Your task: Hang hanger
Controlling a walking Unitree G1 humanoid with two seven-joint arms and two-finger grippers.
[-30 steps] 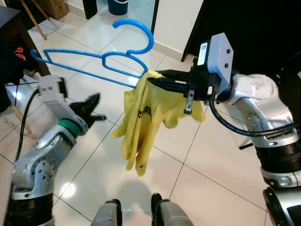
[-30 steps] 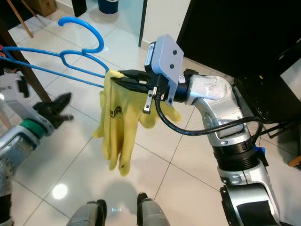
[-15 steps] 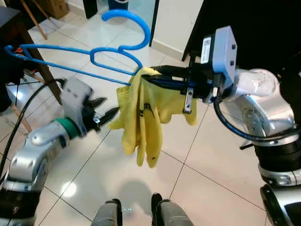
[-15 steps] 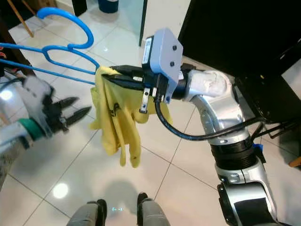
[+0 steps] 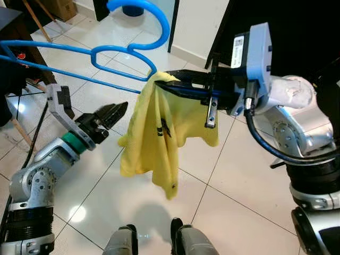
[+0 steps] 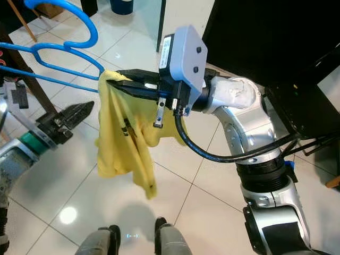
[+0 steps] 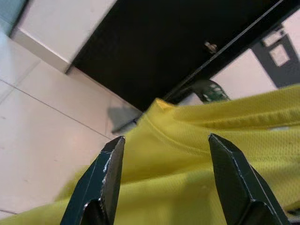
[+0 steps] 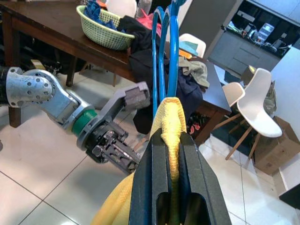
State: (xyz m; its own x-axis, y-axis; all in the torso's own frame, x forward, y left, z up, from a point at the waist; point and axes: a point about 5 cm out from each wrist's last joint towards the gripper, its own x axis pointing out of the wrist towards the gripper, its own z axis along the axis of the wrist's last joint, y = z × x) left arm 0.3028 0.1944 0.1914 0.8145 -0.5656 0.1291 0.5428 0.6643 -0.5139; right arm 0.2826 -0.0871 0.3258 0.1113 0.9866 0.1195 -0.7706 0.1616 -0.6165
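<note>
- The robot's own feet (image 5: pixel 154 241) are standing nearest the camera on glossy pale floor tiles (image 5: pixel 234 212), which are reflecting the room lights.
- Above them a yellow shirt (image 5: pixel 159 133) is hanging in loose folds; it is a thin mesh knit, so it is probably light, limp and prone to sliding along a smooth bar.
- The left gripper (image 5: pixel 109 114) is hovering just beside the shirt with its fingers spread apart and holding nothing.
- The right gripper (image 5: pixel 172 85) is pinching the shirt's collar together with the hanger bar, fingers closed tight on both.
- The blue hanger (image 5: pixel 106 50) is reaching out to the robot's left, held up in the air; it looks like thin, stiff, slick plastic with a rounded hook (image 5: pixel 146 13), light but springy.
- Judging from this, the hook end or the bare bar is offering the safest hold.
- Farther off, a dark wooden table (image 8: pixel 56 35) is carrying a green basket (image 8: pixel 101 30) of clothes.
</note>
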